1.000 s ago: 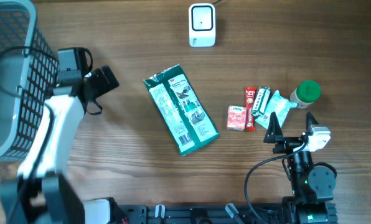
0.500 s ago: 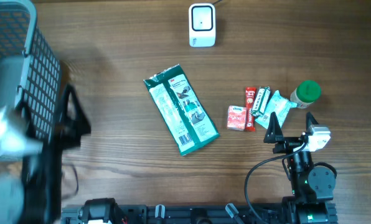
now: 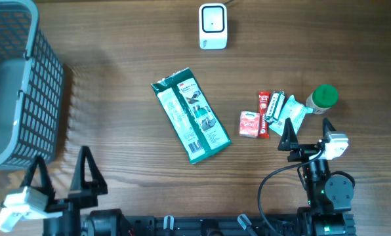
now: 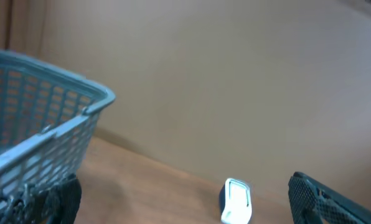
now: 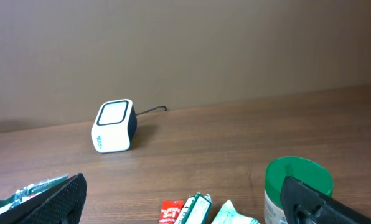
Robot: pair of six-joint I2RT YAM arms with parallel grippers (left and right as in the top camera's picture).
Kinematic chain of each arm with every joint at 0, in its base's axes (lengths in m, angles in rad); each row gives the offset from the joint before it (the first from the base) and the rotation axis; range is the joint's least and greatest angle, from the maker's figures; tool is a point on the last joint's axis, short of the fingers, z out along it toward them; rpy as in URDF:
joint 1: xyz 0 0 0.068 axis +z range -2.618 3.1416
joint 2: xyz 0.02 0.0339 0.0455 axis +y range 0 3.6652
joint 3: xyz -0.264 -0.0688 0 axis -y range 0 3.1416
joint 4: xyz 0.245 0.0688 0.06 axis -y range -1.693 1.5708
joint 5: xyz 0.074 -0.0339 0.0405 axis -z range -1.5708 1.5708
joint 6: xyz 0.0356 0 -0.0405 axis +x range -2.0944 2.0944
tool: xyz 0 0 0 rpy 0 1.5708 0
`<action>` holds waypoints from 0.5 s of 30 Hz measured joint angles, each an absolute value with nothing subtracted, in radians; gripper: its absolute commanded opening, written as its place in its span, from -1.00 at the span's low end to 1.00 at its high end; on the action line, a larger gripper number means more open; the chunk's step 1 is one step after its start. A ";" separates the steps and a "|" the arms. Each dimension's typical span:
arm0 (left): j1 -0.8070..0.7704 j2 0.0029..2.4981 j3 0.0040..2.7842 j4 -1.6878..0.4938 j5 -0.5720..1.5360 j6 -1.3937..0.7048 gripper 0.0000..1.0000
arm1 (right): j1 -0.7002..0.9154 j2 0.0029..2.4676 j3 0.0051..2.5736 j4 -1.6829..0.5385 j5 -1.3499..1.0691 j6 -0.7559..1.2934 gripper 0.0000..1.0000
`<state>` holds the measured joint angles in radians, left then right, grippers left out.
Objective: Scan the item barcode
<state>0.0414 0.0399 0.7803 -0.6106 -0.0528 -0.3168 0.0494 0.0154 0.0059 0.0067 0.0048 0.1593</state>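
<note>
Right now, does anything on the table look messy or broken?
Nothing looks broken or spilled. The big green packet lies slanted, and the small packets sit bunched together beside the green-capped bottle.

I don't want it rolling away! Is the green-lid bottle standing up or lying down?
Standing up: the green-lid bottle has its lid on top, white body underneath.

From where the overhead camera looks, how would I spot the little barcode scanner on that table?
Start at the wooden table and follow its far edge, to the right of the grey basket. Beyond the big green packet stands a small white box with a cable at its back. It stands alone and is plain white, while the other small things are colourful and huddle together.
</note>
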 measured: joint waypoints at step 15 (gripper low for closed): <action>-0.038 0.014 0.167 0.518 0.059 -0.324 1.00 | 0.049 0.015 0.006 0.007 0.004 0.159 0.99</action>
